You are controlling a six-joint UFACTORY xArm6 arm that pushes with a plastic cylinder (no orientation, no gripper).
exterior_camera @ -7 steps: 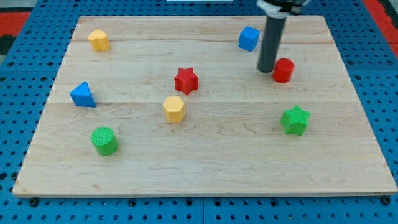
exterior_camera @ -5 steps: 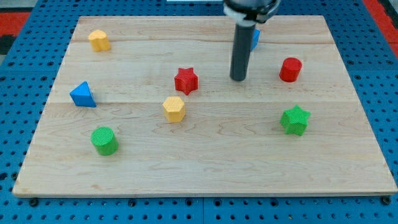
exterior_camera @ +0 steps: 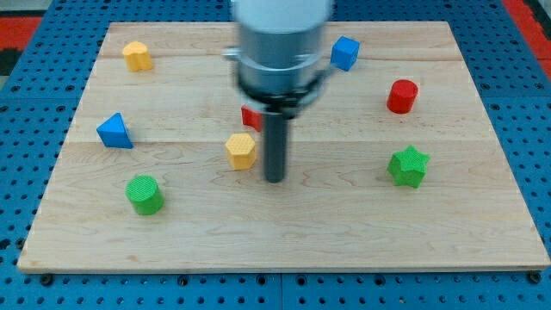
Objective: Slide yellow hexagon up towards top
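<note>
Camera view: our tip (exterior_camera: 275, 179) rests just right of the yellow hexagon (exterior_camera: 241, 151), left of centre on the counter (exterior_camera: 482, 215). We carry no claw. Upward push not yet begun.

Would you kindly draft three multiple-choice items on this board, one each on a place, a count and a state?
1. Where is my tip relative to the yellow hexagon?
A. at the view's right of it, slightly lower
B. at the view's left of it
C. far above it

2. How many green blocks are on the board?
A. one
B. two
C. three

3. How does the red star show?
A. fully visible
B. mostly hidden behind the arm
C. off the board

Answers: 1 A, the rod's end sits just right of the hexagon; 2 B, a green cylinder and a green star; 3 B, only its left edge peeks out.
</note>
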